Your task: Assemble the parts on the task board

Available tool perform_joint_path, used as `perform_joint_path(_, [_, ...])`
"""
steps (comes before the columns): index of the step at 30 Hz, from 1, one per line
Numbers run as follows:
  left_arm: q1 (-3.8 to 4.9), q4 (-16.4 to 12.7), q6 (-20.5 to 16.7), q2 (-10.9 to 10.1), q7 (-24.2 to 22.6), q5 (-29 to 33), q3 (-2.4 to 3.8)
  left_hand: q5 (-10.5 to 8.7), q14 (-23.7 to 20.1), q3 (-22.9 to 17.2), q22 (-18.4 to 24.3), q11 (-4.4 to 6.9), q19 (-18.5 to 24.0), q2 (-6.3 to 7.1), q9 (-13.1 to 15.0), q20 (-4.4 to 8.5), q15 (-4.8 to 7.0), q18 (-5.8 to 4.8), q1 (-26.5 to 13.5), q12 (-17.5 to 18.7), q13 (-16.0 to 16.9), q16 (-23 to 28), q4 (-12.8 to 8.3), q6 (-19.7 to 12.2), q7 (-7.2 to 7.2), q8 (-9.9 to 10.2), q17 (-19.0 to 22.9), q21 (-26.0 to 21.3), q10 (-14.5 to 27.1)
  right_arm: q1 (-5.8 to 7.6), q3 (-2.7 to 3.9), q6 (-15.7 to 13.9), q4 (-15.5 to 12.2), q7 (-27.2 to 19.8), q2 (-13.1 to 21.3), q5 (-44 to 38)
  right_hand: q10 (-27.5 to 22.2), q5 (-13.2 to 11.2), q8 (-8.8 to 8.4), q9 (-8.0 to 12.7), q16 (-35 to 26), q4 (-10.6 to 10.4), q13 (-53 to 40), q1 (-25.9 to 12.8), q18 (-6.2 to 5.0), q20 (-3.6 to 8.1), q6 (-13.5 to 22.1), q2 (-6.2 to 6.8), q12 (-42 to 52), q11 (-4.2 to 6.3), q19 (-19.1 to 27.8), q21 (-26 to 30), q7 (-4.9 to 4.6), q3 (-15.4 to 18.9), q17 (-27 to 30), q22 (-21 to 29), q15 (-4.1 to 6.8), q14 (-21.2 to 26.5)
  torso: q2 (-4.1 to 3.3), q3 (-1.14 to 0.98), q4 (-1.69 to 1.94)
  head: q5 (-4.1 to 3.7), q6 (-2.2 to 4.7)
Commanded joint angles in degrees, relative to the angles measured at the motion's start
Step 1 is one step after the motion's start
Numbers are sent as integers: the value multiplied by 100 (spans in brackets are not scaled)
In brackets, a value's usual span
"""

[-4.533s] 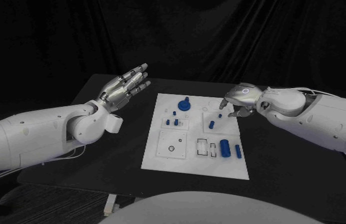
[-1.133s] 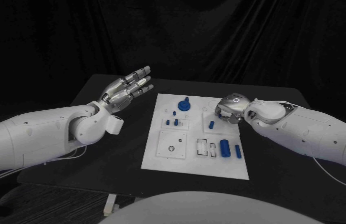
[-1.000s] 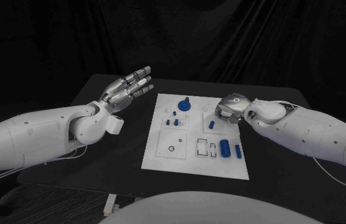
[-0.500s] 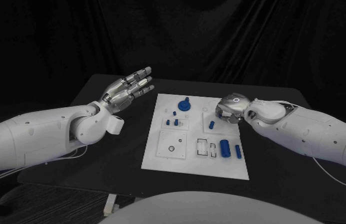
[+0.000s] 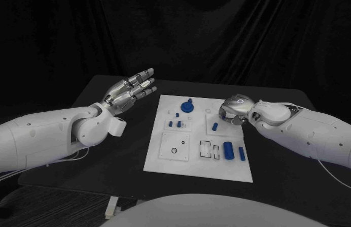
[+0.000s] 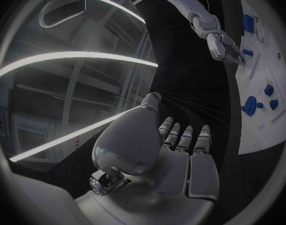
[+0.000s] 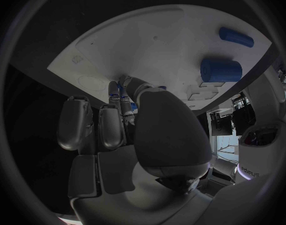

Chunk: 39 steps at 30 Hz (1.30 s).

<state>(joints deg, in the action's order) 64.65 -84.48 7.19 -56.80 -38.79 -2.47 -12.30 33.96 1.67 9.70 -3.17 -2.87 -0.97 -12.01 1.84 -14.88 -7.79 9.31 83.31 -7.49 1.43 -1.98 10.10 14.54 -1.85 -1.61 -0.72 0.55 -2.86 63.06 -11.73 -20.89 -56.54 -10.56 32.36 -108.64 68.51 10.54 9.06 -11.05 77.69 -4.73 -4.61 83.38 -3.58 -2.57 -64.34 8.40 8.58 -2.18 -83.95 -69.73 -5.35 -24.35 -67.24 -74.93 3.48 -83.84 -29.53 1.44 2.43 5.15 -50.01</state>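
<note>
Head view: the task board (image 5: 196, 161) lies mid-counter (image 5: 109, 158); the right hand (image 5: 235, 109) curls down at its 2 o'clock edge, beside a small upright blue part (image 5: 214, 127). Its fingers (image 7: 122, 101) hide whatever they grasp, so I cannot tell. At 10 o'clock, the left hand (image 5: 129, 91) hovers off the board, fingers (image 6: 184, 137) released.

Head camera looking down at task board (image 5: 197, 151), wrist fisheyes close behind each hand, both sharing the board

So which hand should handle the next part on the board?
The right hand: it is over the white board beside a small blue part. The left hand is raised off to the side, open.
</note>
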Motion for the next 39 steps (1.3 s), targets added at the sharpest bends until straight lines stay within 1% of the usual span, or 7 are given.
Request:
perform_joint_path(1, [-14,8,72,17,-73,2,7,23,-14,-1,-7,10,-2,-13,9,-44,-33,96,54,-29,9,-23,-21,20,-11,-38,-7,21,16,-36,-13,-86,1,7,22,-15,42,-34,19,-8,8,38,4,-18,-38,-18,-48,-62,36,-7,-50,-22,-7,0,-5,-980,-16,-181,2,0,-1,6,1])
perform_joint_path(11, [-41,30,90,23,-23,2,7,31,-13,-21,-21,19,-9,-26,9,-57,-36,97,65,-40,10,-28,-49,30,-38,-39,-7,25,15,-22,-13,-176,-58,23,80,47,70,-70,33,-37,22,28,7,-40,-32,-33,-84,-93,30,-15,-52,-47,-14,14,-32,-987,-35,-185,-3,-1,2,29,1])
perform_joint_path(16, [-55,42,102,25,1,2,7,31,-13,-21,-21,19,-9,-26,9,-57,-36,97,65,-40,10,-28,-49,30,-38,-39,-7,25,15,12,-13,-178,-128,35,122,52,83,-78,39,-49,24,19,8,-54,-32,-37,-99,-106,28,-15,-51,-46,-14,21,-36,-986,-40,-186,1,0,0,40,1])
perform_joint_path(29, [-93,76,153,57,77,2,7,32,-14,-51,-13,-19,-9,-57,13,-67,-23,97,72,-70,15,-34,-77,65,-59,-45,-7,24,3,197,-13,-183,-374,130,244,54,121,-55,50,-81,25,34,12,-42,-32,-50,-130,-130,22,-8,-48,-47,-13,27,-39,-987,-56,-186,1,0,1,47,1])
perform_joint_path(35, [-101,83,160,59,104,2,7,32,-16,-63,-12,-30,-10,-66,16,-68,-16,97,75,-84,17,-36,-90,85,-75,-48,-7,24,-3,250,-14,-242,-416,150,262,54,125,-59,52,-86,24,30,13,-50,-32,-53,-135,-133,20,-9,-48,-48,-13,32,-39,-987,-60,-186,0,0,3,44,1])
perform_joint_path(39, [-104,81,164,58,116,2,7,32,-16,-63,-12,-30,-10,-66,16,-68,-16,97,75,-84,17,-36,-90,85,-75,-48,-7,24,-3,284,-14,-336,-448,157,279,54,132,-63,53,-91,29,25,14,-58,-30,-57,-139,-138,18,-9,-49,-55,-14,37,-48,-989,-65,-188,1,1,2,51,1])
